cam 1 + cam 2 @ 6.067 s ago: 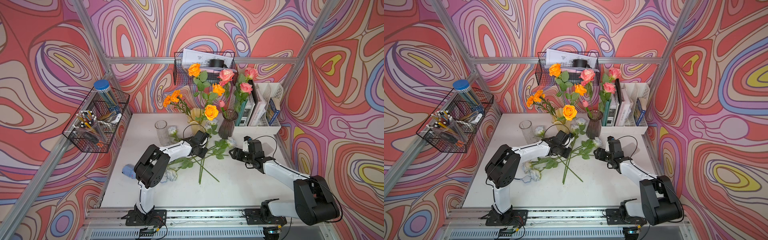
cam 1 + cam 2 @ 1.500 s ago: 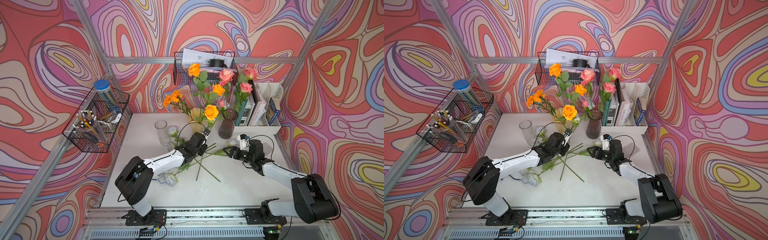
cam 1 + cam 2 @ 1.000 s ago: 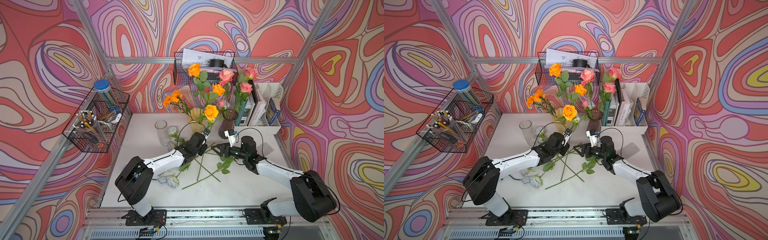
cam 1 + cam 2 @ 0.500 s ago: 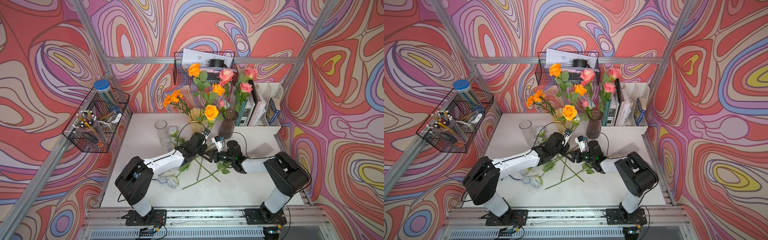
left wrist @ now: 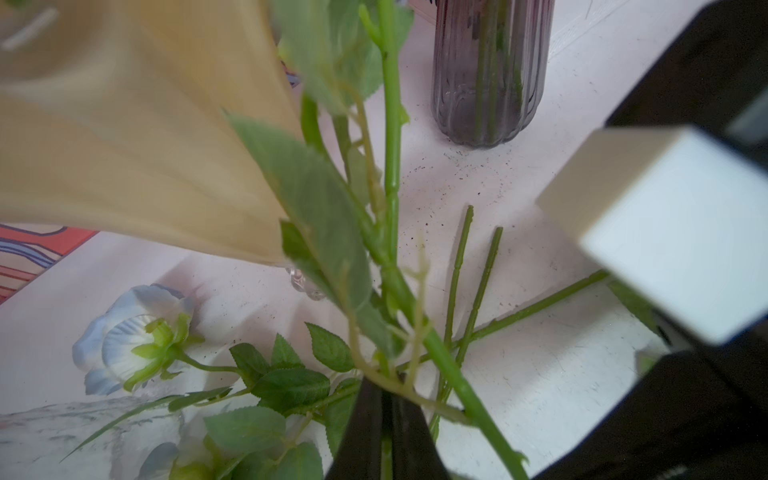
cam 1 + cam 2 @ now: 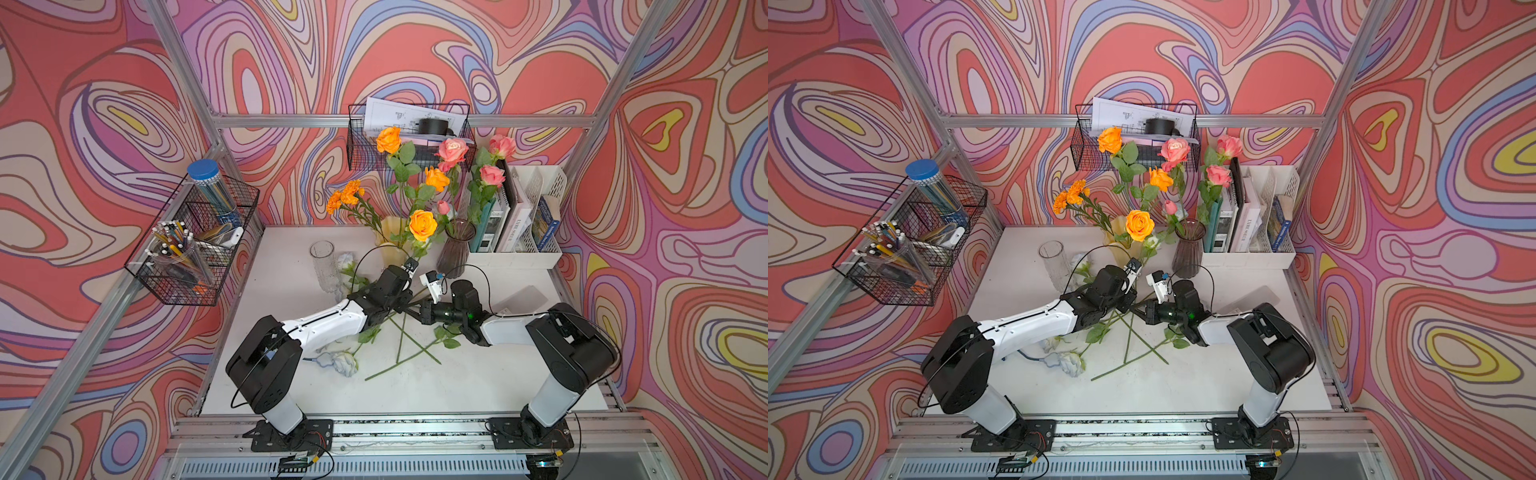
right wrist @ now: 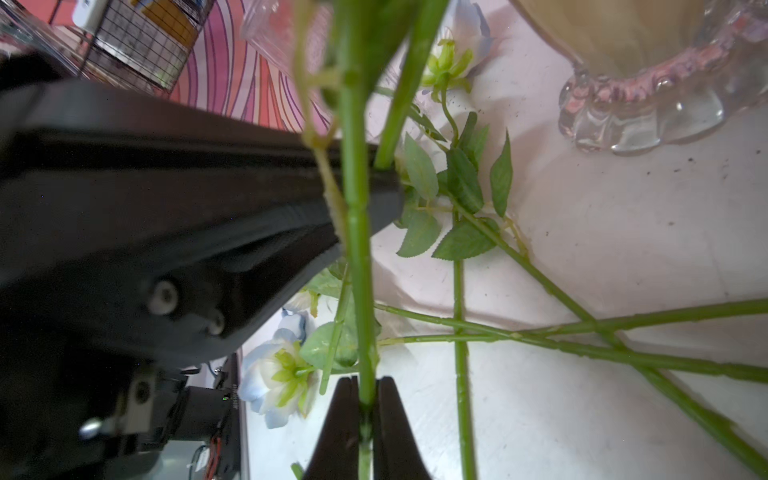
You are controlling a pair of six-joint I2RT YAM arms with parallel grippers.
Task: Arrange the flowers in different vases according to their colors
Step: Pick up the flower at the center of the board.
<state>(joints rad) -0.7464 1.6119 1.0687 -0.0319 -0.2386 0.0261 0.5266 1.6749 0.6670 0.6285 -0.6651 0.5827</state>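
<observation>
Pinching hard, my left pincer (image 5: pixel 385 390) is clenched on a green stem (image 5: pixel 386 451) over the middle of the table (image 6: pixel 478 386). My right pincer (image 7: pixel 365 386) is clenched too, its fingertips squeezed onto a green stem that runs up across the tip of my left pincer. I cannot tell whether both hold the same stem, and I cannot make out the bloom on either.

In both top views my two pincers meet tip to tip in front of the vases. Beneath them, loose stems (image 6: pixel 401 345) with leaves lie crossed on the table. A white rose (image 6: pixel 345 362) lies flat close to my left arm, and another white rose (image 6: pixel 345 262) sits just beside the clear glass cylinder (image 6: pixel 324 266).

The yellow ruffled vase (image 6: pixel 390 239) stands at the back with orange roses (image 6: pixel 423 224) and marigolds (image 6: pixel 345 195) rising from it. Next to it, the dark purple ribbed vase (image 6: pixel 455 253) carries the pink roses (image 6: pixel 451 149), beside a white file rack (image 6: pixel 536 253).
</observation>
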